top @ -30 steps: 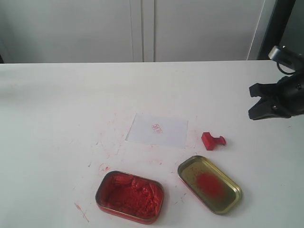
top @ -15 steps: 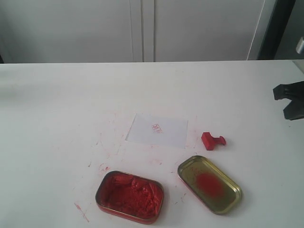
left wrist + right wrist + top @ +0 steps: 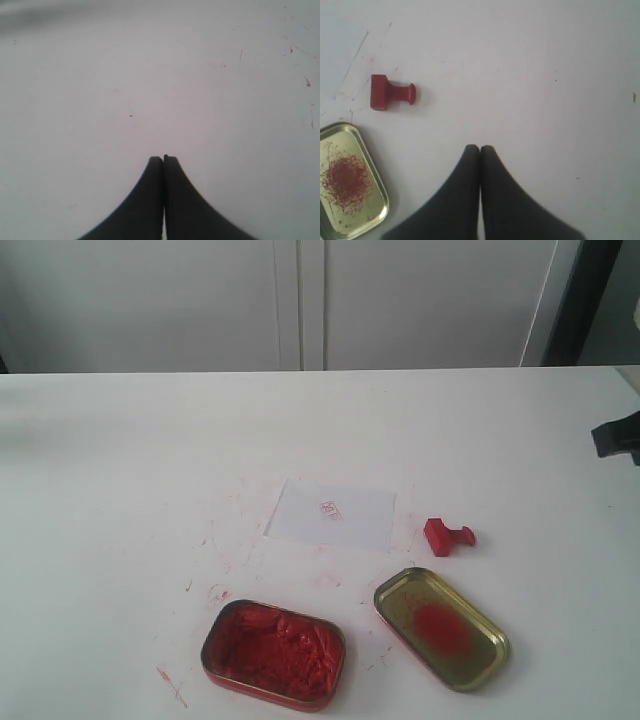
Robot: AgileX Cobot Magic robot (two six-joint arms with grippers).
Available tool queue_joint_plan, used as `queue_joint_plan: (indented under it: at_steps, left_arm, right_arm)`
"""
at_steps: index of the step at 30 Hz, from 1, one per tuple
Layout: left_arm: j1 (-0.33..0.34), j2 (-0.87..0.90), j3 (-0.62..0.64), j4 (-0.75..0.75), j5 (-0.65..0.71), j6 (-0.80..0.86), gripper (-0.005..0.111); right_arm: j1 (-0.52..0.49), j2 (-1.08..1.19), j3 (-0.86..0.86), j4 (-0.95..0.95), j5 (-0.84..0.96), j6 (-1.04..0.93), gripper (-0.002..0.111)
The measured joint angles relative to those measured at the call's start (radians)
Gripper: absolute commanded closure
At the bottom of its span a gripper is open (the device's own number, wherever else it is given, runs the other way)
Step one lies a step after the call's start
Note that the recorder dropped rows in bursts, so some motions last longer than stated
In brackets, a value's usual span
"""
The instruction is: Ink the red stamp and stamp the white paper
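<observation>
— Nearest the front edge of the surface (image 3: 120, 460)?
— Red tin of lumpy paste (image 3: 273, 655) by the front edge, gold lid with a red smear (image 3: 441, 628) just beside it toward the right edge. Neither one the target.
— Next back?
— Red stamp (image 3: 448, 536), lying on its side just behind the gold lid, apart from it. Long axis roughly parallel to the front edge, block end toward the white paper (image 3: 332, 514), notched handle end toward the right edge. Paper flat near the middle of the surface, faint red mark on it, clear of the stamp.
— And the hands?
— Right hand (image 3: 480, 148) clenched, fingers pressed together, grasping nothing; only a dark corner visible at the right edge in the exterior view. Left hand (image 3: 163, 158) likewise clenched and empty, over bare surface with a few red flecks, out of the exterior view.
— Nearer one?
— Right, probably: stamp visible from its wrist, off to the side of the fingertips and well apart. Needs opening first, then likely a closing across the narrow handle rather than along the axis.
</observation>
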Motion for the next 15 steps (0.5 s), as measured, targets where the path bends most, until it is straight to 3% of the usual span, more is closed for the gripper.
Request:
queue_joint_plan:
  at_steps: [7, 15]
  left_arm:
    - [0.000, 0.000, 0.000, 0.000, 0.000, 0.000, 0.107]
    - [0.000, 0.000, 0.000, 0.000, 0.000, 0.000, 0.107]
  right_arm:
    - [0.000, -0.191, 0.009, -0.001, 0.004, 0.004, 0.108]
    - [0.000, -0.395, 0.155, -0.001, -0.057, 0.006, 0.108]
